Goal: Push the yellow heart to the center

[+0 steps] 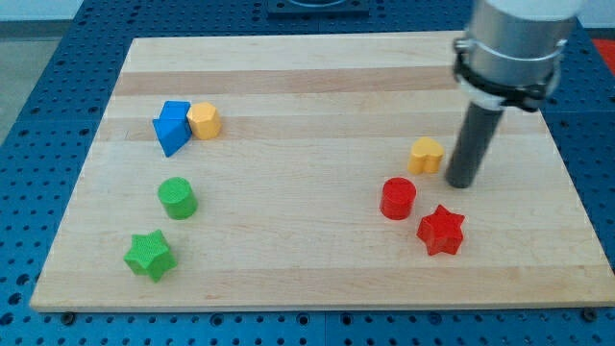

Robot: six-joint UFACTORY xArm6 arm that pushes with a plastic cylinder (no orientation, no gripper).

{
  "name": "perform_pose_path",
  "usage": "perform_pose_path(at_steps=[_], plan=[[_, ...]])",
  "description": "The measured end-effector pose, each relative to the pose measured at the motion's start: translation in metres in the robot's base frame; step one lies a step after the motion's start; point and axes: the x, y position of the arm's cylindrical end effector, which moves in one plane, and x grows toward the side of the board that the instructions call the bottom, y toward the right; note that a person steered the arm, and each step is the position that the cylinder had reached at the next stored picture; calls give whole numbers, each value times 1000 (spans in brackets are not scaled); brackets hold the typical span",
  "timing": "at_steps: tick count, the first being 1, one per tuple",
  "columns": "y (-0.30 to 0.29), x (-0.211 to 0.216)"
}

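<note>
Your yellow heart point(426, 154) sits right of the board's middle, and my tip point(460, 182) stands just beside it on the view's right. No jaws here, only a bare rod. Leftward you have open wood point(307, 106). Just below are the red cylinder point(397, 199) and red star point(441, 230). Far left: blue block point(171, 127) touching yellow hexagon point(204, 121), green cylinder point(177, 198), green star point(148, 255).

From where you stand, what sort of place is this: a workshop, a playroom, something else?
Most likely a robotics lab bench. A wooden board lies on a blue perforated mounting table, small blocks such as the yellow heart are scattered on it, and my tip stands just to the heart's right in the view.
</note>
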Motion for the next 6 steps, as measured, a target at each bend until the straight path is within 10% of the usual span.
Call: perform_pose_path(at_steps=[6], plan=[[-186,-51]])
